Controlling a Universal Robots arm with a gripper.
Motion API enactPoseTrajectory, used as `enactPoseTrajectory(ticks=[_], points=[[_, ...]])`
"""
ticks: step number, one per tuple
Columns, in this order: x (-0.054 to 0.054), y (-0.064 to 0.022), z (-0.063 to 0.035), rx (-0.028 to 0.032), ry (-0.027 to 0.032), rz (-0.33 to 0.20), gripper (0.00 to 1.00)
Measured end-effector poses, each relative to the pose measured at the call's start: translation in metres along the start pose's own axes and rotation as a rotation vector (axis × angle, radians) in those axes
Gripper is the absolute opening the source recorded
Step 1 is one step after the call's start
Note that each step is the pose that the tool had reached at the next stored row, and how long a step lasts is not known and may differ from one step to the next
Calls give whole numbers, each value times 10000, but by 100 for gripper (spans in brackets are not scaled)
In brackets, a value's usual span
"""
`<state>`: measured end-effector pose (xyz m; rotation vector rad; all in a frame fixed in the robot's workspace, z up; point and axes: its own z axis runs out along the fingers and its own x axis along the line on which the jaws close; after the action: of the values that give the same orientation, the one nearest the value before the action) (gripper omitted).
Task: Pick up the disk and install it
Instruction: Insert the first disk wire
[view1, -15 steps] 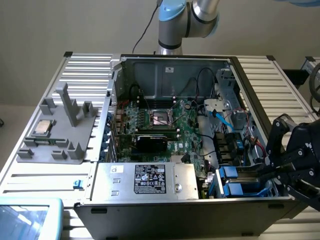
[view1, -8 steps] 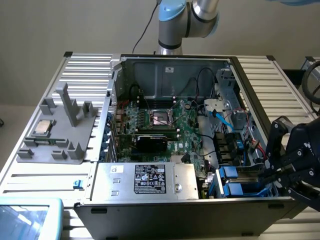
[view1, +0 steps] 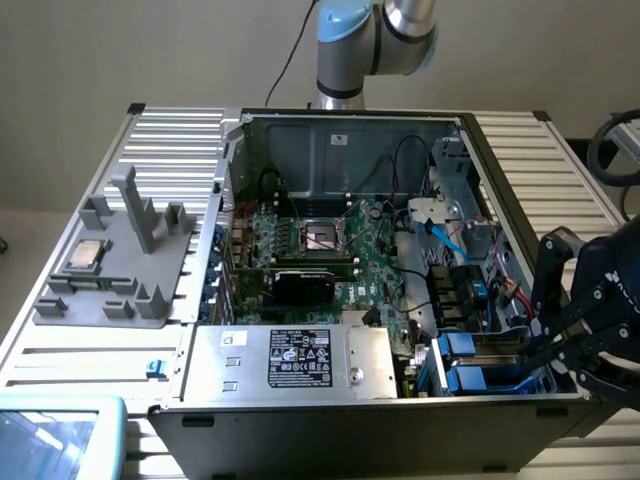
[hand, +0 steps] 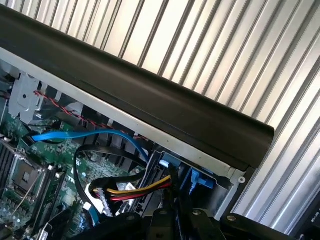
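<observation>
The disk (view1: 486, 377) lies low in the drive bay at the near corner of the open computer case, on the exterior view's right. I see mainly its bright blue rails and tabs (hand: 201, 178). My black gripper (view1: 530, 348) reaches in over the case's side wall, with its fingertips right at the blue carriers. In the wrist view the gripper (hand: 175, 216) is shut, just behind the blue tab and a bundle of yellow, red and black wires (hand: 135, 190). Whether it touches the disk I cannot tell.
A silver power supply box (view1: 300, 360) with a black label fills the case's near side. The motherboard (view1: 320, 250) and a blue cable (view1: 450, 240) lie behind it. A grey fixture (view1: 120, 270) holding a CPU chip (view1: 85, 255) sits on the ribbed table (view1: 560, 170) at the left.
</observation>
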<state>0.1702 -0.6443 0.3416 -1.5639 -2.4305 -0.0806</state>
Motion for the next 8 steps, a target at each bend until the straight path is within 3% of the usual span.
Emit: enactPoseTrajectory(ticks=[3, 4, 8], points=[[22, 9, -5, 90, -207, 40, 16], [23, 9, -5, 100, -230, 45, 16], [24, 10, -4, 101, -232, 46, 16]])
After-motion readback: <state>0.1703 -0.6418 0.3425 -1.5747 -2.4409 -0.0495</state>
